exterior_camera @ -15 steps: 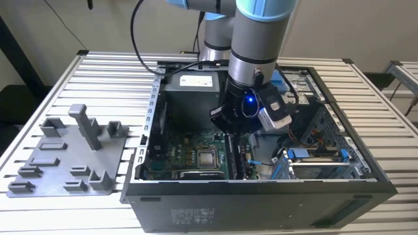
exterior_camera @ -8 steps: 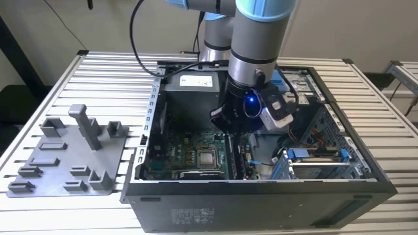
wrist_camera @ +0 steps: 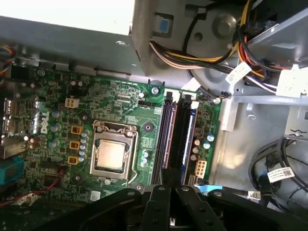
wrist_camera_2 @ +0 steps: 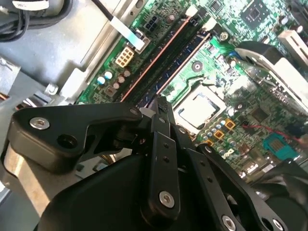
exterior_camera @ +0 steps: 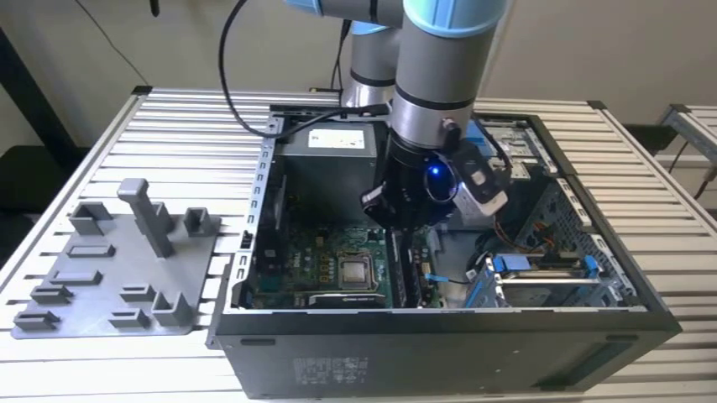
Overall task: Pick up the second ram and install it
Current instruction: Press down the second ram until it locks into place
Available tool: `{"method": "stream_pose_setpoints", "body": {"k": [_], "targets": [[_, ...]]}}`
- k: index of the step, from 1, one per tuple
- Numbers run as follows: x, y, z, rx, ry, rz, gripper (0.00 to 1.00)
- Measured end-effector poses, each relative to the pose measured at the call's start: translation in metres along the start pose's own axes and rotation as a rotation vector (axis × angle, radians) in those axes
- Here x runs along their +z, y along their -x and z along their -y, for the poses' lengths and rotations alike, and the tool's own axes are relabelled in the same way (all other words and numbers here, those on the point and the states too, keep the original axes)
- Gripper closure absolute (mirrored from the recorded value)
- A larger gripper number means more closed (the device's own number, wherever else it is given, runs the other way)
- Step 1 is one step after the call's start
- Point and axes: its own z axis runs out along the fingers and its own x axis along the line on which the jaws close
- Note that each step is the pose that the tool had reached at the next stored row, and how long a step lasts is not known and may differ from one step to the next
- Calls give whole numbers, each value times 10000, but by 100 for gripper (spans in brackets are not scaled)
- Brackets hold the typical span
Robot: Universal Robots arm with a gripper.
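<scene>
The black gripper [exterior_camera: 405, 220] on the grey and light-blue robot arm [exterior_camera: 431, 75] reaches down into an open black desktop computer case [exterior_camera: 448, 353], low over the green motherboard [exterior_camera: 302, 273]. In the second wrist view its black fingers [wrist_camera_2: 162, 144] are drawn close together, their tip just over the long memory slots [wrist_camera_2: 166, 57]. In the first wrist view the gripper [wrist_camera: 168, 185] sits at the near end of the same pair of slots [wrist_camera: 174, 137]. The narrow jaws pinch nothing.

The second ram, a long thin dark memory stick [wrist_camera: 185, 137], appears to stand seated in the slot nearer the drive side of the case, beside another dark stick [wrist_camera: 164, 137] in the neighbouring slot; which stick is which cannot be told for certain.

Beside the slots lies the square silver processor [wrist_camera: 110, 155] in its metal socket frame. Past the far end of the slots, bundled yellow, orange and black cables [wrist_camera: 202, 53] run along the grey metal case wall.

In the exterior view, the case rests on a white slatted metal table [exterior_camera: 201, 126]. On the exterior view's left, close beside the case, lies a grey plastic holder plate with upright blocks [exterior_camera: 123, 260].
</scene>
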Motion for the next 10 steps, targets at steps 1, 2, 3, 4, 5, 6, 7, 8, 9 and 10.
{"method": "stream_pose_setpoints", "body": {"k": [1, 2, 3, 4, 5, 6, 7, 8, 9, 10], "targets": [[0, 0, 0, -135, 2, 4, 89], [0, 0, 0, -244, 4, 9, 89], [1, 0, 0, -343, 6, 13, 89], [1, 0, 0, -448, 8, 17, 89], [1, 0, 0, -556, 10, 21, 89], [1, 0, 0, -664, 11, 24, 89], [1, 0, 0, -771, 13, 29, 89], [1, 0, 0, -876, 15, 32, 89], [1, 0, 0, -988, 16, 36, 89], [1, 0, 0, -1096, 18, 40, 89]]}}
